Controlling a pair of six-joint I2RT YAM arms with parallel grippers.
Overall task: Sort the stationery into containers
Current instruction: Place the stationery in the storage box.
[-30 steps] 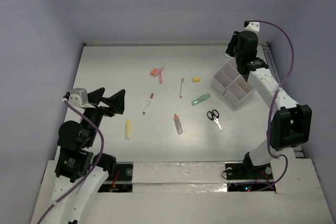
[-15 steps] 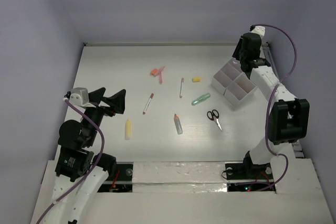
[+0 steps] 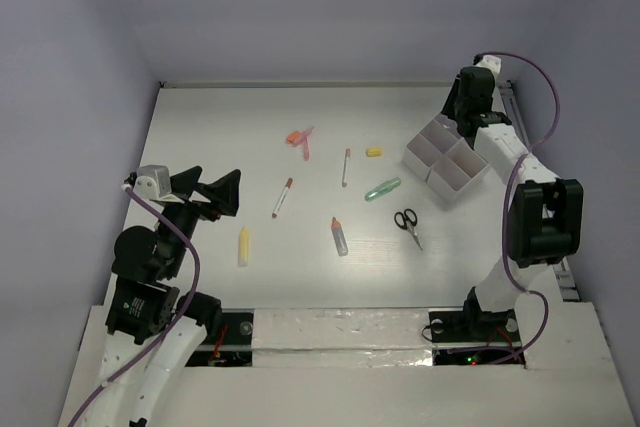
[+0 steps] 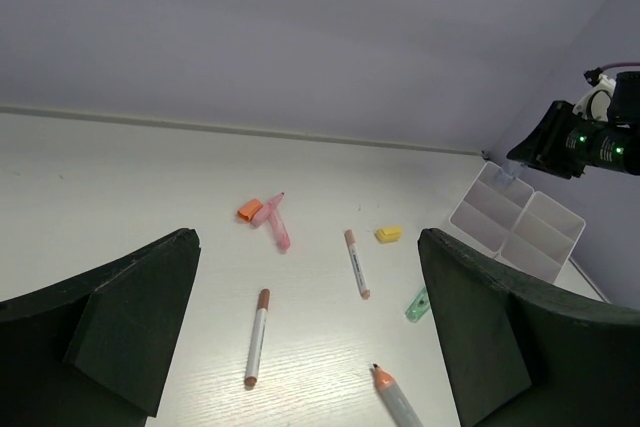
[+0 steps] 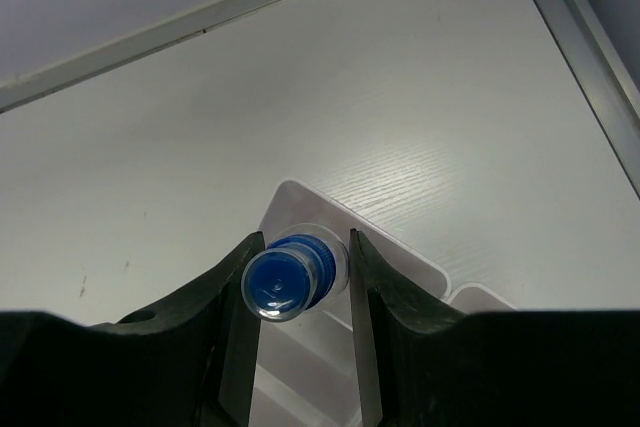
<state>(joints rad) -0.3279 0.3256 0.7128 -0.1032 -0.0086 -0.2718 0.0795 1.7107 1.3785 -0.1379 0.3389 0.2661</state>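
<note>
right end effector (image 5: pixel 298 277): gripped blue-capped bottle (image 5: pixel 285 279)
left end effector (image 4: pixel 308 277): jaws spread, empty
risk: tray (image 5: pixel 300 197) rim lay just below; bottle could've toppled out on release

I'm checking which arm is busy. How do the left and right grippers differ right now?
The left gripper stands wide open and empty; the right gripper is closed on the blue-capped bottle. The left gripper hangs over the near left of the table, far from the tray; the right gripper is at the tray's far corner. Both have black fingers.
</note>
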